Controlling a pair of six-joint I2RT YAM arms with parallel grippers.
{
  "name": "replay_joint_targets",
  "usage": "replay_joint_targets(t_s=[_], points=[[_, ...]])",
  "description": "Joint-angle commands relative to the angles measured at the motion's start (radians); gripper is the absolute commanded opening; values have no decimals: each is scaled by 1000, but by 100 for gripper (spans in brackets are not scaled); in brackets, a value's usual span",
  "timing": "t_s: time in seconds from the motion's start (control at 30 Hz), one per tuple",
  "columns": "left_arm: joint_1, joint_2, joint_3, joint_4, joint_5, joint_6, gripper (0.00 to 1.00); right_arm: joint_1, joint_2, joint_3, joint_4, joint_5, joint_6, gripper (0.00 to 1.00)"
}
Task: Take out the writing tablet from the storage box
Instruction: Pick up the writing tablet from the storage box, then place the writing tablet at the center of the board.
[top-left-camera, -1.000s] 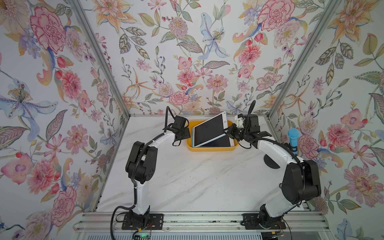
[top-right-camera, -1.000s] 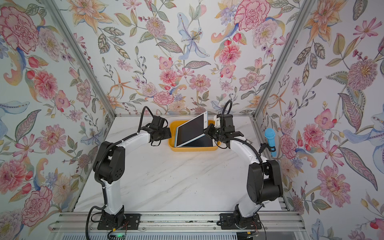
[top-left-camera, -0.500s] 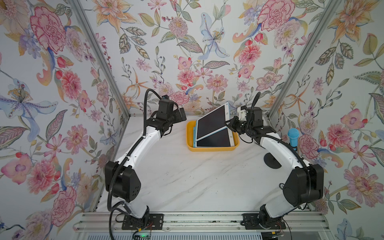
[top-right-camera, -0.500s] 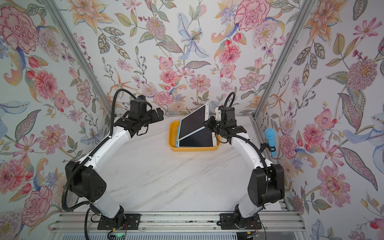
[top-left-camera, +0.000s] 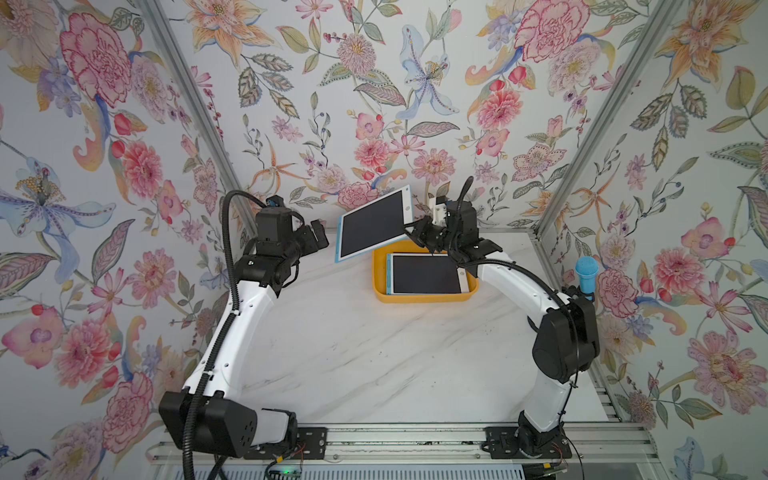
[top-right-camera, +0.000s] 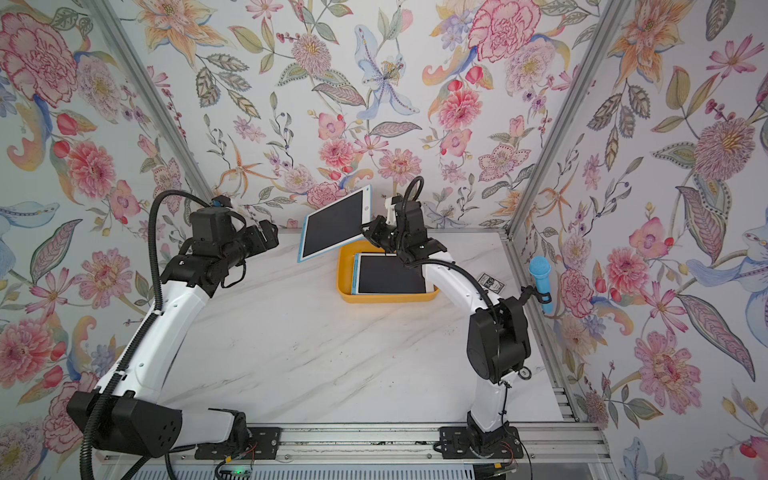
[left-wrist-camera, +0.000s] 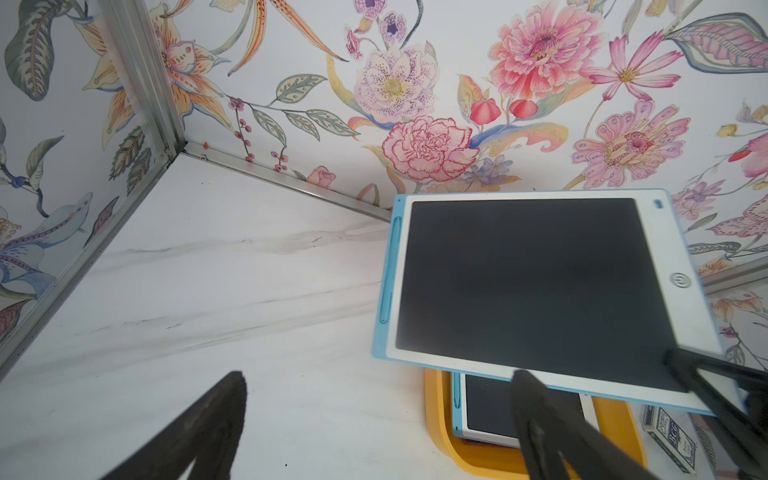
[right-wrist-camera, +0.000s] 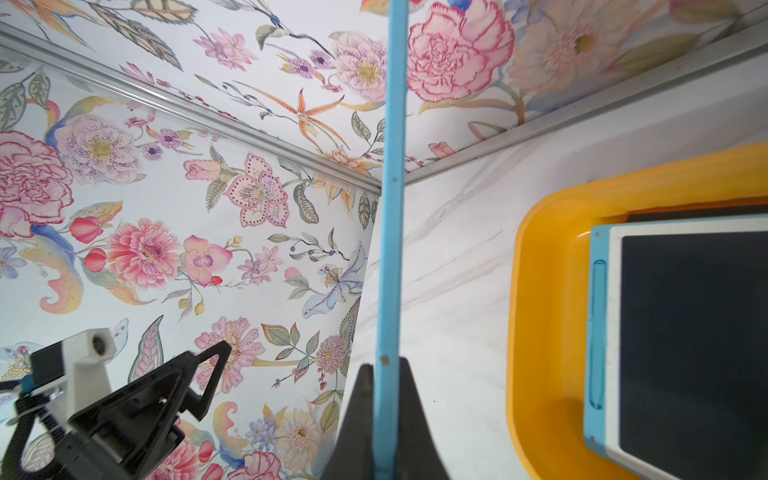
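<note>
While right claw pinches one corner of writing tablet, tablet hangs tilted in air above back-left part of storage box, clear of rim. Right wrist view: tablet's blue edge sits squeezed between both fingers. Inside box, second tablet lies flat, screen up. Box sits on desk near back wall. Meanwhile left claw spread wide, empty, just beside lifted tablet's far edge, not touching. Off to right, blue microphone against side wall.
</note>
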Motion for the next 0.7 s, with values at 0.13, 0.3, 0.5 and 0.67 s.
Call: replay_joint_targets(t_s=[0.13,0.3,0.5,0.67], points=[[41,-53,-16,-88,93,47,100,166,307,278,184,118,134,0],[46,-92,-37,-105,100,57,100,221,546,501,223,131,229,0],[56,-89,-35,-127,115,82,100,258,723,711,196,181,285,0],[60,-81,-38,-117,131,85,100,263,771,733,212,218,317,0]])
